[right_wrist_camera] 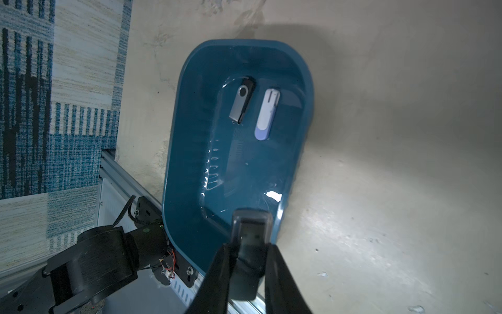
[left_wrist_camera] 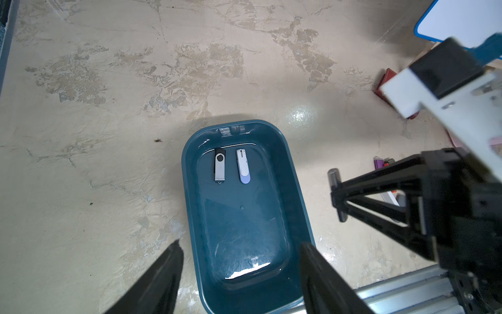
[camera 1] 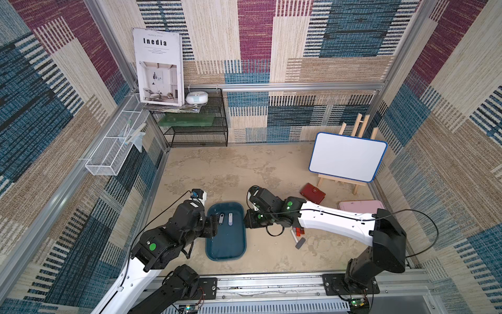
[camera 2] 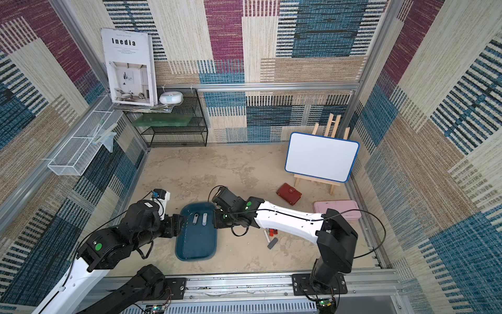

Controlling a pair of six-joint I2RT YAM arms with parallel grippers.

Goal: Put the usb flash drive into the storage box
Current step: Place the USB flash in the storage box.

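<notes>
right fingers [right_wrist_camera: 217, 271] clamped on a dark usb flash drive [right_wrist_camera: 252, 231] at the storage box [right_wrist_camera: 190, 163] rim. left fingers [left_wrist_camera: 163, 277] spread, empty. magazine [camera 1: 159, 68], upper left in a top view, reads "Inedia".

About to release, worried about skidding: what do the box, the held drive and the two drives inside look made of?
Box: glossy moulded plastic, probably; sharp highlights on its floor.
Held drive: dark, partly see-through plastic, it seems.
Black drive: plastic body, grey swivel cover that looks like brushed metal.
White drive: smooth plastic, likely; lilac end, soft sheen.
</notes>
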